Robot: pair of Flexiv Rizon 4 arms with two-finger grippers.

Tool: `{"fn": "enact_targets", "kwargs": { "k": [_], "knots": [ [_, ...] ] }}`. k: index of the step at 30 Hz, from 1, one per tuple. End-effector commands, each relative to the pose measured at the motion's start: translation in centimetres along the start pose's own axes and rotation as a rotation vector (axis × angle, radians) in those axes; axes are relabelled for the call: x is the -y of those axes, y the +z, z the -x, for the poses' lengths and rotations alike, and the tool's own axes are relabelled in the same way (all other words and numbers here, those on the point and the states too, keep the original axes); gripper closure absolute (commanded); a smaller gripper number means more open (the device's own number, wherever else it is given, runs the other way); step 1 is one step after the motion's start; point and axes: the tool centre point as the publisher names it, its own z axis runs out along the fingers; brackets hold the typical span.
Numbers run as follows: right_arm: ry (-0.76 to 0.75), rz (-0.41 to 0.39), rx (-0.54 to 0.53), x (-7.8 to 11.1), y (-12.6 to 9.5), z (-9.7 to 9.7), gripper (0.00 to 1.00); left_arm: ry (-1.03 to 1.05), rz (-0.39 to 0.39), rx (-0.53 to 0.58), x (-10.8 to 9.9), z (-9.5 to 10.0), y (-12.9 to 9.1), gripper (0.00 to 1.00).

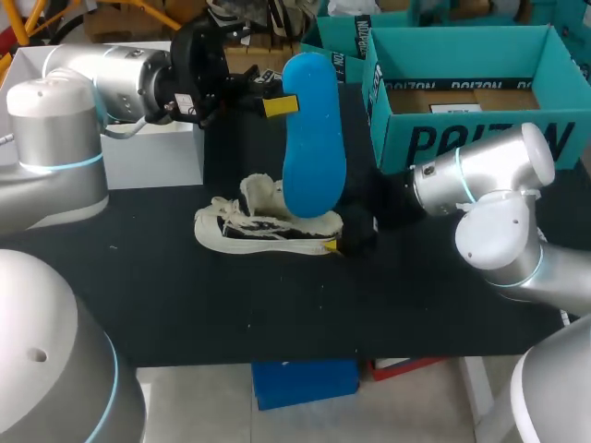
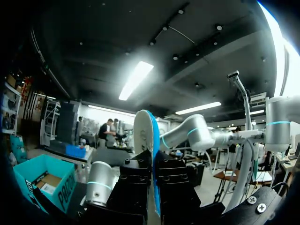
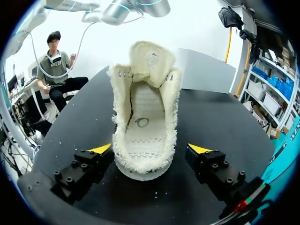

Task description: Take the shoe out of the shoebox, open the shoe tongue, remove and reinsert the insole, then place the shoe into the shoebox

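Head camera looks down over the table (image 1: 185,305); right wrist sits low behind the shoe (image 3: 143,126) (shared with head view); left wrist tilts ceilingward past the insole (image 2: 143,133).

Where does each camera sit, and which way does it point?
Head view: above and behind, looking down on the table; left arm and right arm enter from the sides.
Left wrist view: on that wrist, looking along its jaws, shut on the blue insole.
Right wrist view: on that wrist, looking along its open jaws at the shoe.
Shared: head and left wrist views show the insole.
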Motion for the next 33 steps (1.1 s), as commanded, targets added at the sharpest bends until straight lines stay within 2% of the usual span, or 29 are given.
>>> {"fn": "enact_targets", "kwargs": {
  "k": [1, 4, 12, 18, 22, 27, 33],
  "knots": [
    [0.0, -0.004, 0.0, 0.1, 0.3, 0.2, 0.0, 0.002, -0.001, 0.004, -0.1, -0.1, 0.1, 1.0],
    [0.0, -0.013, -0.003, 0.0, 0.2, 0.2, 0.0, 0.002, -0.001, 0.004, -0.1, -0.1, 0.1, 1.0],
    [-0.001, -0.146, -0.064, -1.5, -1.7, 0.9, 0.0, 0.002, -0.001, 0.004, -0.1, -0.1, 0.1, 1.0],
    [0.005, -0.34, -0.129, -2.4, -2.7, 1.7, 0.0, 0.002, -0.001, 0.004, -0.1, -0.1, 0.1, 1.0],
    [0.01, -0.439, -0.15, -3.0, -3.1, 2.4, 0.0, 0.002, -0.001, 0.004, -0.1, -0.1, 0.1, 1.0],
    [0.009, -0.544, -0.18, -3.7, -2.8, 3.1, 0.0, 0.002, -0.001, 0.004, -0.1, -0.1, 0.1, 1.0],
    [-0.001, -0.632, -0.192, -4.4, -2.5, 3.6, 0.0, 0.002, -0.001, 0.004, -0.1, -0.1, 0.1, 1.0]
  ]
}}
